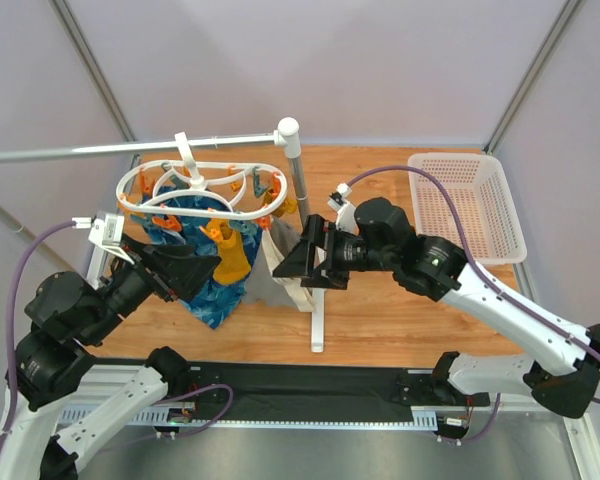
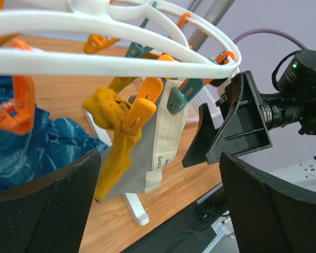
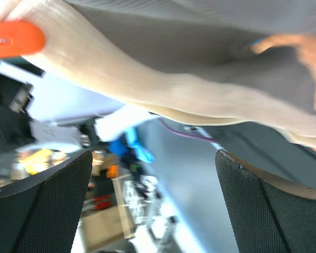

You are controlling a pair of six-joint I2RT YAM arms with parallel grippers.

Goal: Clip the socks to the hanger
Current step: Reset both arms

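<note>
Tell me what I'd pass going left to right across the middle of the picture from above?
Left gripper → yellow sock hanging under the hanger → right gripper → mesh basket. The blue cloth and the grey garment overlap these, so they are left out.

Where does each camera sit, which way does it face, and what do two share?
Top external: above and behind the arms, looking down on table and hanger; both arms, left gripper, right gripper show.
Left wrist: on the left arm, facing the yellow sock under the hanger; own fingers frame it.
Right wrist: on the right arm, close under grey fabric; own fingers below.
Shared: top and left wrist both show hanger, yellow sock, right gripper.
</note>
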